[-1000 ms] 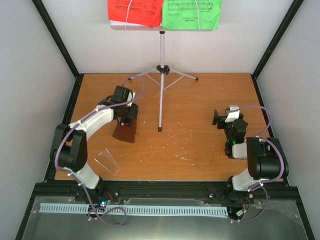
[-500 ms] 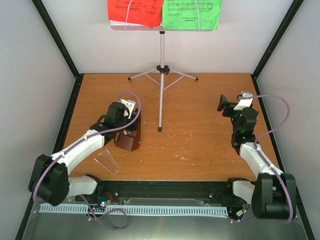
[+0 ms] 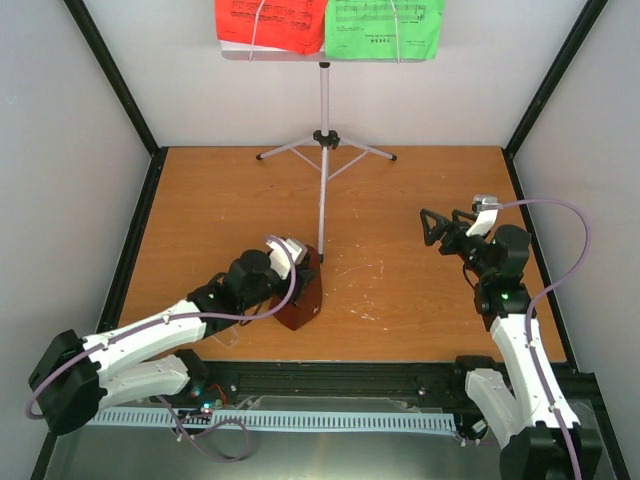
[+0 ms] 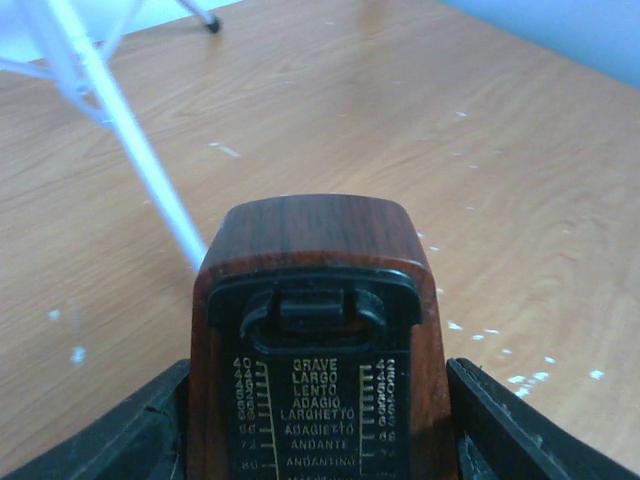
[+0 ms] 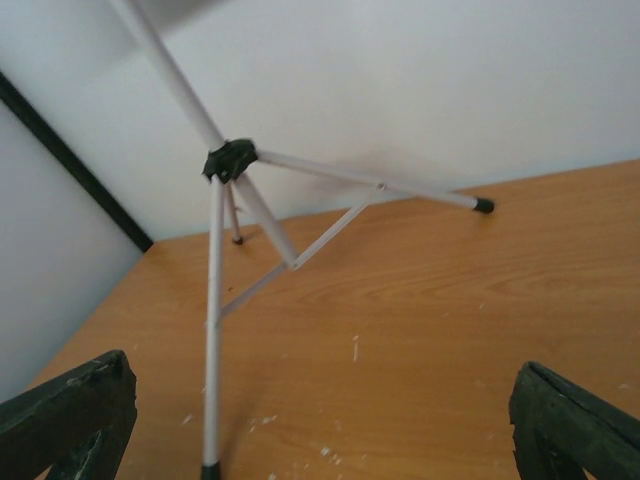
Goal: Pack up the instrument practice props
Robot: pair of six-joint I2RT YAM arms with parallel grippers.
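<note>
**Left to right.** The left end effector (image 4: pixel 318 425) has its jaws partway closed on the flanks of the metronome (image 3: pixel 300 293), just left of the tripod stand's (image 3: pixel 322 150) front foot. The wooden body is probably rigid, smooth and tapered, so a low hold suits it best. The stand carries the red sheet (image 3: pixel 268 22) and green sheet (image 3: pixel 385 25) and looks light and top-heavy; grasp its pole. Right of the stand, the right end effector (image 3: pixel 437 228) hangs fully open and empty over open worktop (image 3: pixel 400 310), short of the side wall.

Metronome (image 4: pixel 318 300) gripped in pincer (image 4: pixel 318 430) (tempo scale visible)
</note>
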